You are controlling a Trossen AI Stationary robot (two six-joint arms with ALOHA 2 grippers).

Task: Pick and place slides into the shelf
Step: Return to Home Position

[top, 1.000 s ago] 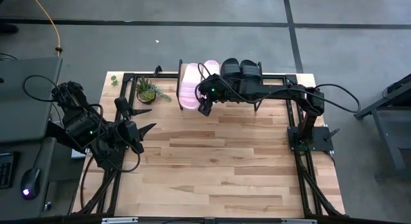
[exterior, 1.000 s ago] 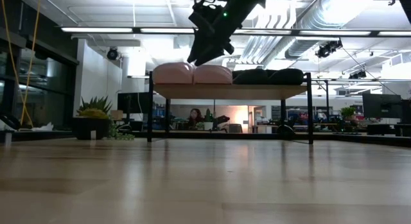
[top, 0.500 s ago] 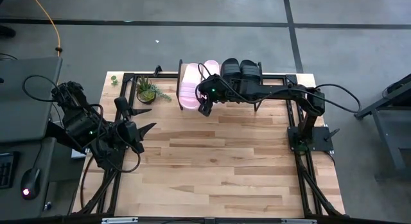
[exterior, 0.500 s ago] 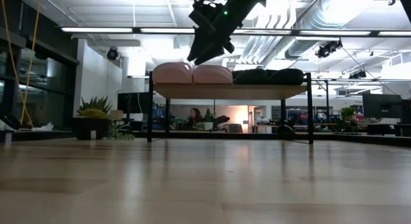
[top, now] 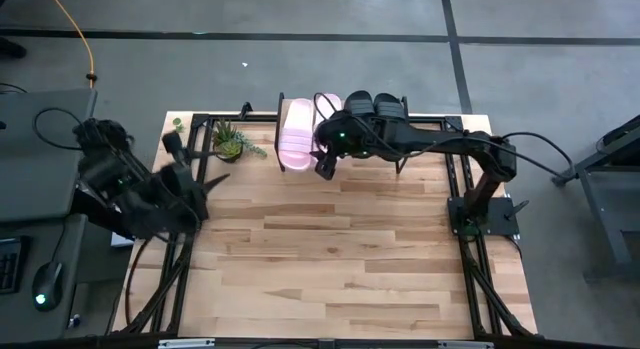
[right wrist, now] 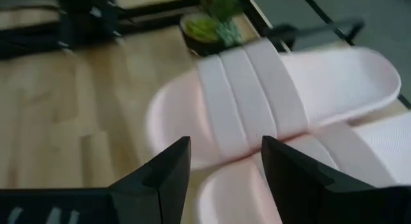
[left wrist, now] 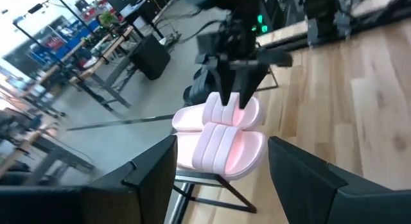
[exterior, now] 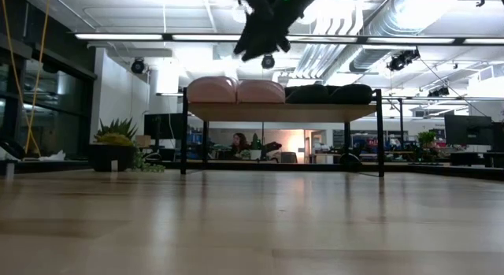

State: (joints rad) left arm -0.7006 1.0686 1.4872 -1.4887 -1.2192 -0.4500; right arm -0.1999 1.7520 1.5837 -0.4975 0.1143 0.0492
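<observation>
Four slides lie side by side, soles down, on the shelf (exterior: 283, 111) at the table's far edge: two pale pink ones (top: 296, 135) (exterior: 236, 91) (right wrist: 270, 99) (left wrist: 225, 137) on the left, two black ones (top: 373, 106) (exterior: 329, 93) on the right. My right gripper (top: 325, 169) (exterior: 264, 35) (right wrist: 225, 166) is open and empty, hovering above the near ends of the pink slides without touching them. My left gripper (top: 200, 171) (left wrist: 221, 169) is open and empty over the table's left side, facing the shelf.
A small potted plant (top: 232, 141) (exterior: 116, 145) stands on the table just left of the shelf. A black metal frame (top: 455, 179) runs along the table's edges. Bare wooden tabletop (top: 340, 259) spreads in front of the shelf. A person sits in the room beyond (exterior: 236, 143).
My right gripper has risen above the pink slides and shifted slightly toward the table's right, staying open. My left arm has drawn back toward the table's left and far side and turned. The slides have stayed put.
</observation>
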